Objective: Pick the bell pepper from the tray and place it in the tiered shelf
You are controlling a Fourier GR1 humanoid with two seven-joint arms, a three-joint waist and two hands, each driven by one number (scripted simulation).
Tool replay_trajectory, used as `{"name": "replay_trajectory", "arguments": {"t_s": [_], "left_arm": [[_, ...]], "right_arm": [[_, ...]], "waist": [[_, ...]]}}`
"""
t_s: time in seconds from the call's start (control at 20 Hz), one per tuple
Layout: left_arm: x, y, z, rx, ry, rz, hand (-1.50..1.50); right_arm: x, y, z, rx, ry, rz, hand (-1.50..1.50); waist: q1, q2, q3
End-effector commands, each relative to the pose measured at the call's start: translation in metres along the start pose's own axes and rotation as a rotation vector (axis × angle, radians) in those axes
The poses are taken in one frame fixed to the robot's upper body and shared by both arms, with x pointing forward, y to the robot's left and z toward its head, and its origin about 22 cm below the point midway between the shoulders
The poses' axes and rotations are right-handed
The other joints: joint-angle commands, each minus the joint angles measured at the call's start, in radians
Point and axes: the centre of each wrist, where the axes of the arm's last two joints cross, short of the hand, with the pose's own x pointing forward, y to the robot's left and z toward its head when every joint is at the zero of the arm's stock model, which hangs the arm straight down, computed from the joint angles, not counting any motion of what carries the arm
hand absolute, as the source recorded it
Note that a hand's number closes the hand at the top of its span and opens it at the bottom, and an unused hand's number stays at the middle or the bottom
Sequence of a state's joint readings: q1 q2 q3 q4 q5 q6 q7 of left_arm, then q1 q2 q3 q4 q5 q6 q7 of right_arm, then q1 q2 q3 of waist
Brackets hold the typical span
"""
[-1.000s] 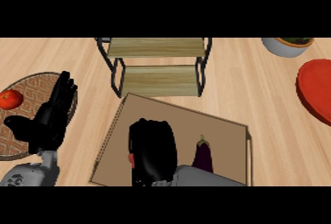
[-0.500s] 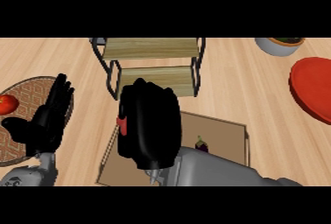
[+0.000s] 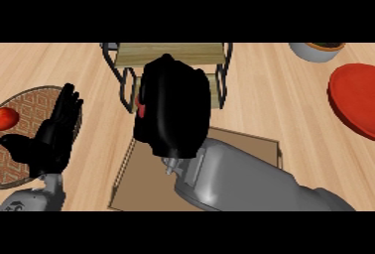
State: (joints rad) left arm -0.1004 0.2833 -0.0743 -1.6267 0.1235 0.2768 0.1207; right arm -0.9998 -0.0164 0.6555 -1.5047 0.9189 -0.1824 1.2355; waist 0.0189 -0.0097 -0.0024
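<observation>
The right hand [image 3: 172,116] hangs over the front of the tiered shelf [image 3: 172,53] at the counter's [image 3: 278,109] far edge, fingers curled round a red bell pepper [image 3: 141,107] that barely shows. Below it lies the tray [image 3: 143,181]. The left hand [image 3: 50,136] rests open over a woven mat [image 3: 33,101] at the left edge.

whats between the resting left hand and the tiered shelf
In the head view, only bare wooden counter lies between the open left hand and the tiered shelf. The right hand, showing a sliver of red, is over the shelf's front.
</observation>
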Motion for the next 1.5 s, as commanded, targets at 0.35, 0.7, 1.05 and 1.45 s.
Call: {"name": "replay_trajectory", "arguments": {"t_s": [0.35, 0.7, 1.05, 1.45], "left_arm": [[0.0, 0.003, 0.004, -0.005, -0.014, -0.007, 0.0], [0.012, -0.012, 0.005, -0.02, -0.02, 0.02, 0.0], [0.01, -0.018, 0.007, -0.016, -0.018, 0.003, 0.0], [0.002, -0.001, -0.006, -0.037, -0.008, 0.001, 0.0]], "right_arm": [[-0.007, 0.012, -0.045, -0.091, 0.271, -0.076, 1.5], [-0.03, 0.034, -0.077, -0.159, 0.253, -0.098, 1.5], [-0.045, 0.064, -0.093, -0.164, 0.251, -0.052, 1.5], [-0.072, 0.066, -0.115, -0.147, 0.356, -0.221, -1.5]], "waist": [[0.01, 0.012, 0.001], [0.018, 0.015, 0.002], [0.031, 0.017, 0.002], [0.03, 0.024, 0.002]]}}
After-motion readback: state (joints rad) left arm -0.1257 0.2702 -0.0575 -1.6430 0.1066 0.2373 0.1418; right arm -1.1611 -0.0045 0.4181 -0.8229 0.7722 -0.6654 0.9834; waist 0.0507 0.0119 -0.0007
